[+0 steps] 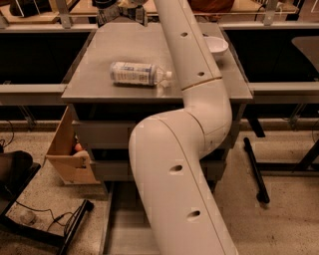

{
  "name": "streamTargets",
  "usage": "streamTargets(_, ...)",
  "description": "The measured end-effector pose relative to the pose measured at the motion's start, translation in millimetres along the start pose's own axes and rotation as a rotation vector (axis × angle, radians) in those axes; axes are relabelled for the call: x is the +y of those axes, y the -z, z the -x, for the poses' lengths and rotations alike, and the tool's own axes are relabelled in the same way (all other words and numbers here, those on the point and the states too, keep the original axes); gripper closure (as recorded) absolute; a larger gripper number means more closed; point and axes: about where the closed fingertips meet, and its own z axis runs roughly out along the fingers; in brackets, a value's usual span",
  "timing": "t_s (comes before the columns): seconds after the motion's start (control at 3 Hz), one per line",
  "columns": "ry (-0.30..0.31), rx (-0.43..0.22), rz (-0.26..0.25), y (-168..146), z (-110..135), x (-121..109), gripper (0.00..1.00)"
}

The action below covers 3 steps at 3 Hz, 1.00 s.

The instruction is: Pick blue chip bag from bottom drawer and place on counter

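Note:
My white arm reaches up over the counter (99,45), the flat grey top of the drawer cabinet. My gripper (122,7) is at the top edge of the view, above the counter's far edge. It is opening at the blue chip bag (106,14), of which only a dark lower part shows; the rest is cut off by the frame. The bottom drawer (117,229) is pulled open at the bottom of the view. Its grey floor shows to the left of my arm, which hides most of it.
A clear plastic bottle (137,73) with a white label lies on its side in the middle of the counter. A white bowl (215,46) sits at the counter's right rear. A cardboard box (67,149) stands left of the cabinet. Black stand legs (75,224) lie on the floor.

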Motion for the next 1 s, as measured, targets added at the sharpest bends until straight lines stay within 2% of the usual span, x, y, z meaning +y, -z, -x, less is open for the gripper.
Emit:
streamTargets(0.33,0.000,0.000,0.000,0.0,0.0,0.0,0.21)
streamTargets(0.67,0.000,0.000,0.000,-0.1,0.0,0.1,0.00)
streamTargets(1.0,0.000,0.000,0.001,-0.4,0.2,0.3,0.00)
